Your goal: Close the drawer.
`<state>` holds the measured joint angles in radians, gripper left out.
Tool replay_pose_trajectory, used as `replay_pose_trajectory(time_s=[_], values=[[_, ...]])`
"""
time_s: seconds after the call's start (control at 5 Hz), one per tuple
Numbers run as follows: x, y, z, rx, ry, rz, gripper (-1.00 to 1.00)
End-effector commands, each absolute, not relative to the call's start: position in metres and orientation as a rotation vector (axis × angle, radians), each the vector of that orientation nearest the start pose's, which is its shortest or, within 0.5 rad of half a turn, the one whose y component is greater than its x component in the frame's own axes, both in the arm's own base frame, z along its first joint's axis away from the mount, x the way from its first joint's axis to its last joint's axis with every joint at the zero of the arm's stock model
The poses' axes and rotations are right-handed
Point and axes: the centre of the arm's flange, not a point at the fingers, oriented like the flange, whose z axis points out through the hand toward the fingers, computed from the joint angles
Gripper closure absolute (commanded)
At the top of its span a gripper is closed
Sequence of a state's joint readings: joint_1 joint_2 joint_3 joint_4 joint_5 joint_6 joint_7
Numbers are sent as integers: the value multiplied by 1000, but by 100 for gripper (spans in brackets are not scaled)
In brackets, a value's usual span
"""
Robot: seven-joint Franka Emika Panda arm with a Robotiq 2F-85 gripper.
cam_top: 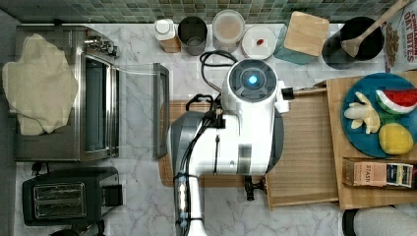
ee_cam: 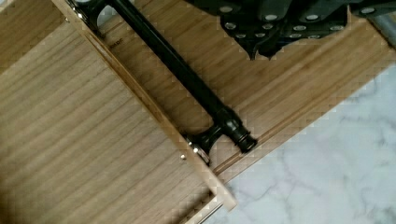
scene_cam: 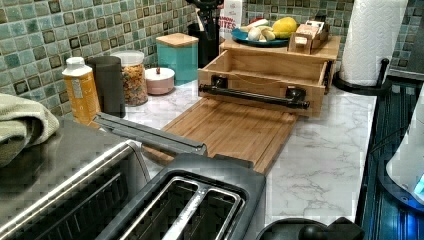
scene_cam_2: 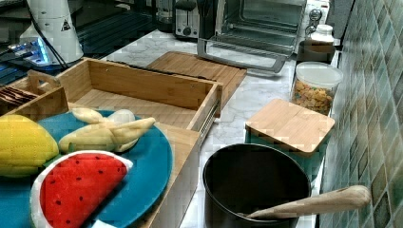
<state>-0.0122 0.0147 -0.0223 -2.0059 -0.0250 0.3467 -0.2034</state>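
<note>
The drawer (scene_cam: 270, 75) stands pulled out from its wooden stand (scene_cam: 280, 49): light wood, raised rim, grained bottom, a long black bar handle (ee_cam: 187, 77) across its front. In the wrist view the pincer (ee_cam: 261, 44) hangs just beyond the handle, over the cutting board (scene_cam: 235, 130); it is nearly shut. The board lies on a white marble counter (scene_cam: 320, 160) backed by green tiles (scene_cam: 40, 35).

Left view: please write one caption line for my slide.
Open wooden drawer with black bar handle above a bamboo cutting board on a marble counter.
</note>
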Motion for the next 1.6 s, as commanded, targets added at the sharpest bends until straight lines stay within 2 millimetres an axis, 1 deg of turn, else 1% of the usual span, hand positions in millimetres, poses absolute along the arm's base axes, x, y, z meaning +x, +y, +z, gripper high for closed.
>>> replay_pose_trajectory(time_s=[0.2, 0.4, 0.6, 0.8, 1.0, 1.2, 1.4, 1.6], values=[[471, 58, 404, -3081, 66, 69, 100], [479, 53, 377, -3136, -121, 117, 100], [477, 46, 346, -3183, -163, 117, 100], [474, 36, 314, -3188, -164, 139, 100], [467, 26, 286, -3183, -177, 188, 100], [442, 27, 263, -3199, -171, 183, 100], [423, 33, 265, -3203, -107, 202, 100], [423, 22, 262, -3225, -134, 186, 100]])
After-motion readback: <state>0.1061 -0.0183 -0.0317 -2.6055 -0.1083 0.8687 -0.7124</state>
